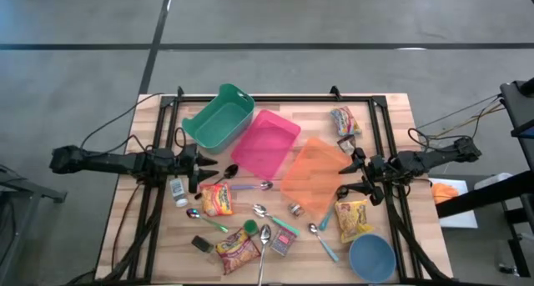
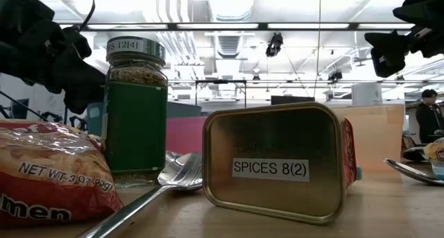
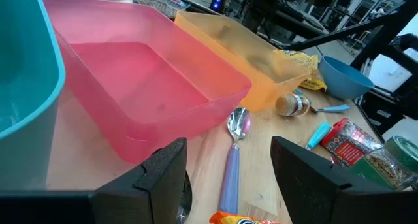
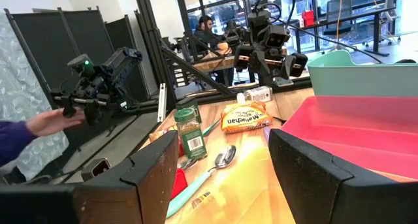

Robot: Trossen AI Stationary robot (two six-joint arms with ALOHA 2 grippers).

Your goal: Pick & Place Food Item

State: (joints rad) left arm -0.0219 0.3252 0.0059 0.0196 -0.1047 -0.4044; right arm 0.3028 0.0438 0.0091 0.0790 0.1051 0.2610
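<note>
Several noodle packets lie flat on the wooden table: an orange one (image 1: 219, 198) close to my left gripper (image 1: 203, 171), a yellow one (image 1: 352, 219) near my right gripper (image 1: 347, 178), one (image 1: 237, 251) at the near edge and one (image 1: 345, 121) at the far right. Both grippers hover open above the table at its left and right sides and point toward the middle. In the left wrist view my left gripper (image 3: 228, 178) has a purple-handled spoon (image 3: 234, 162) on the table beyond it. My right gripper (image 4: 222, 178) has nothing between its fingers.
A teal bin (image 1: 219, 117), a pink bin (image 1: 265, 142) and an orange bin (image 1: 313, 176) stand in a row across the middle. Several spoons, a green-lidded spice jar (image 2: 135, 113), a spice tin (image 2: 277, 162), a white bottle (image 1: 179, 190) and a blue bowl (image 1: 371, 257) crowd the near half.
</note>
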